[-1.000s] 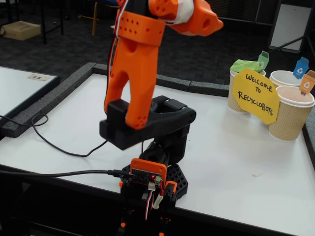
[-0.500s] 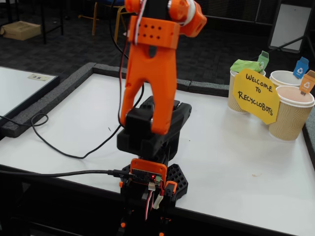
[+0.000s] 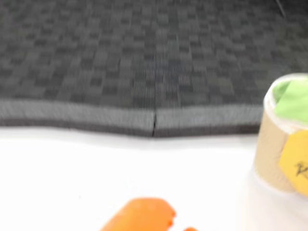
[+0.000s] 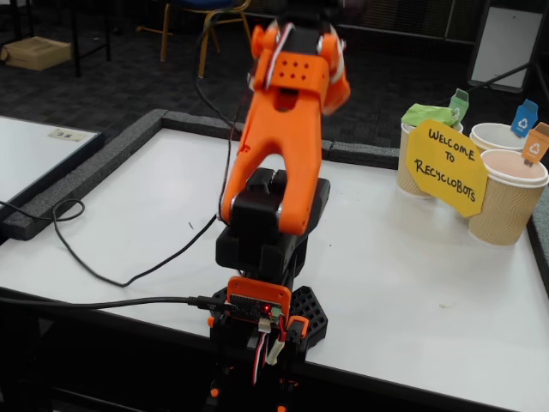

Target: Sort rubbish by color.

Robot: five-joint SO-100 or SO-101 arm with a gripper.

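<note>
Green rubbish (image 4: 426,113) sits in a beige paper cup (image 4: 411,172) at the white bench's (image 4: 412,275) far right corner, behind a yellow sign (image 4: 445,166). My orange pincer (image 3: 161,221) barely shows; it is shut.

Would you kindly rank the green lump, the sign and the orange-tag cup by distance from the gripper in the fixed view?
From the gripper:
1. Green lump, in the left cup.
2. Sign, just right of it.
3. Orange-tag cup, far right, front.
</note>
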